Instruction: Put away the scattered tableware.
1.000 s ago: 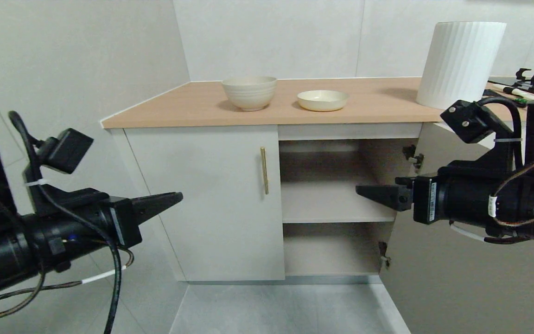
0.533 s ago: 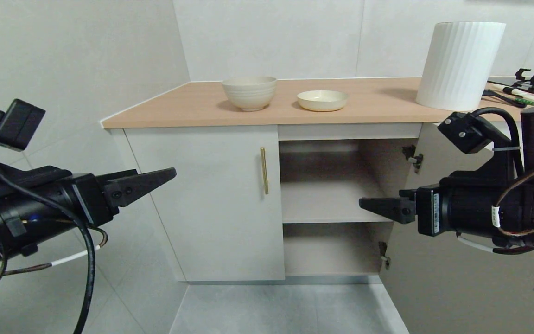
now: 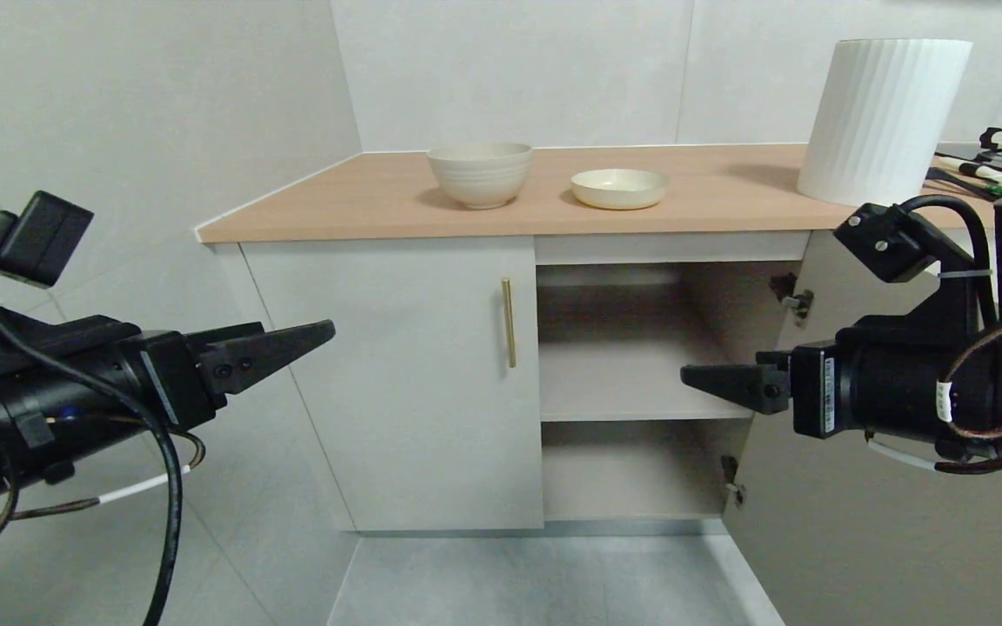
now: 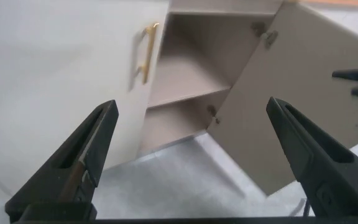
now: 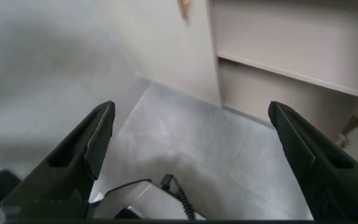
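- On the wooden countertop (image 3: pixel 362 204), the bowl (image 3: pixel 480 174) stands upright toward the left end. It is cream, ribbed on the outside, and touches nothing else.
- Near the bowl, on its right, the shallow dish (image 3: pixel 620 188) lies flat on the same countertop. A clear gap separates the two.
- Both items sit above the cabinet (image 3: pixel 666 248): the bowl over the closed left door (image 3: pixel 405 382), the dish over the open compartment.
- The closed left door carries a vertical brass handle (image 3: pixel 509 322) at its right edge.
- The right door (image 3: pixel 823 522) is swung open toward the robot, with its hinges showing along the cabinet wall.
- Inside the open compartment, one shelf (image 3: pixel 623 391) divides the space into an upper and a lower level.
- The left gripper (image 4: pixel 190 104) is held level in front of the cabinet's left side, below countertop height and well apart from the bowl. Its fingers are spread wide with nothing between them.
- The right gripper (image 5: pixel 191 107) is held level in front of the open compartment, at about shelf height, beside the open door. Its fingers are likewise spread wide and hold nothing.
- A tall white ribbed cylinder (image 3: pixel 888 117) stands upright at the right of the countertop, well apart from the dish.
- Beyond the cylinder, at the far right, lie small tools (image 3: pixel 997 169), too small to identify.
- Grey floor tiles (image 3: pixel 536 582) run up to the cabinet base.
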Controlling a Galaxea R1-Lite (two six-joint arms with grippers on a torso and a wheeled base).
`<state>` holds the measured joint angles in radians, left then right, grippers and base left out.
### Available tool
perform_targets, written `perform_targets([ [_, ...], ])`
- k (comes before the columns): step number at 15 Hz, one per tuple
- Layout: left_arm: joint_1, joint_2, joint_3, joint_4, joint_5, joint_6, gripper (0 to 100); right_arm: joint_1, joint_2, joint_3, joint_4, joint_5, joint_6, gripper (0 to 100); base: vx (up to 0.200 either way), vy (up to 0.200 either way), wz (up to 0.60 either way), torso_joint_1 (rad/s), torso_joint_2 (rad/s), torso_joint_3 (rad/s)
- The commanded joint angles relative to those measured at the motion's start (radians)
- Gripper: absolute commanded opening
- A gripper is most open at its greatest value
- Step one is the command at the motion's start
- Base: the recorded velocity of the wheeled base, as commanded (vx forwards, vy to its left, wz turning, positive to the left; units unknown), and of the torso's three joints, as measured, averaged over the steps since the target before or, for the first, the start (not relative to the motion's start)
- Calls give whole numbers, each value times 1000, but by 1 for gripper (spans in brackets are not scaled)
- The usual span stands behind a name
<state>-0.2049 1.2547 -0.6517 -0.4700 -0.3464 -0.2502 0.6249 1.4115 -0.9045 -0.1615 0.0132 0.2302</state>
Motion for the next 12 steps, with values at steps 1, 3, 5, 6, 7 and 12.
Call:
perform_targets([
  [1,-7,5,3,-2,0,0,100,-1,-9,4,-1,1,0,100,0,0,0,0,0,0],
  [3,-8,0,3,-2,0,0,100,-2,-16,4,-1,1,0,100,0,0,0,0,0,0],
  [5,-14,-1,3,-4,0,0,100,-2,-19,1,-3,1,1,100,0,0,0,0,0,0],
  [6,-18,-1,1,-7,0,0,100,-2,-32,1,-3,5,11,100,0,0,0,0,0,0],
  [7,-18,-1,0,-7,0,0,100,-2,-36,-2,-3,5,12,100,0,0,0,0,0,0],
  [12,-18,-4,-5,-4,0,0,100,-2,-55,7,0,5,18,100,80,0,0,0,1,2],
])
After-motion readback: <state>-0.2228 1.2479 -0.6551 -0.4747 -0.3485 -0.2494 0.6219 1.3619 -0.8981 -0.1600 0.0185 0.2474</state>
